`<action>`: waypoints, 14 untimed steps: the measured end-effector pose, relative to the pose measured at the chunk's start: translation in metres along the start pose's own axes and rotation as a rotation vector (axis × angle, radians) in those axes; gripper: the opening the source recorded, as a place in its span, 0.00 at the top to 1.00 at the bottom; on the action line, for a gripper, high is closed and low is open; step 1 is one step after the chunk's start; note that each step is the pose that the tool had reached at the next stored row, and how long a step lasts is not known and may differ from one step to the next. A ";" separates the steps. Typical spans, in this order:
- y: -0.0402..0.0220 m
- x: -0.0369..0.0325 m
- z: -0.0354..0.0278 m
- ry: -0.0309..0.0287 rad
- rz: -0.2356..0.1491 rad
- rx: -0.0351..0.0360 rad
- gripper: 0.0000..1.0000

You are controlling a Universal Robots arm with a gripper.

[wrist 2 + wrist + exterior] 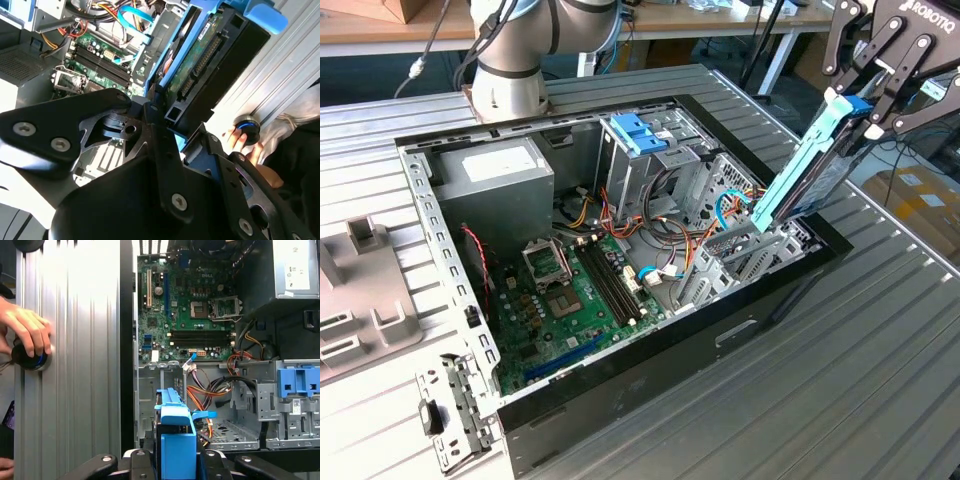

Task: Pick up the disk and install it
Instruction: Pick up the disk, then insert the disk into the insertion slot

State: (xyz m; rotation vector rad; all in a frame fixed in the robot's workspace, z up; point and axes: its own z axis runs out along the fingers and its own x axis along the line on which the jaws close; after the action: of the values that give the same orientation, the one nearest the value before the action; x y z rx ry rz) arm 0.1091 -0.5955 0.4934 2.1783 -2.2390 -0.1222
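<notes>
The tool [868, 112] pinches the disk [808, 175] by its upper end. It holds the disk steeply tilted over the open computer case [620, 385], lower end dipping inside, apparently angled to slide in.

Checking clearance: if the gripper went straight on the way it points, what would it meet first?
Likely the grey drive cage under the tilted disk that the gripper holds in its jaws, though depth is unclear.

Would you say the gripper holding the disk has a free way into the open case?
Probably yes: the case lies open-topped, the gripper holds the disk tilted, its lower end by the metal bay; orange cables sit close beside.
</notes>
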 end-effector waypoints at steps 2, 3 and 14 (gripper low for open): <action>-0.0069 -0.0002 -0.0003 0.0000 0.000 -0.0004 0.64; -0.0100 -0.0003 -0.0005 0.0000 0.000 -0.0005 0.64; -0.0147 -0.0004 -0.0008 0.0001 0.000 -0.0005 0.64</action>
State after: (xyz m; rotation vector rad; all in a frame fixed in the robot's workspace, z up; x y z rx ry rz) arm 0.1238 -0.5955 0.4932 2.1780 -2.2386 -0.1226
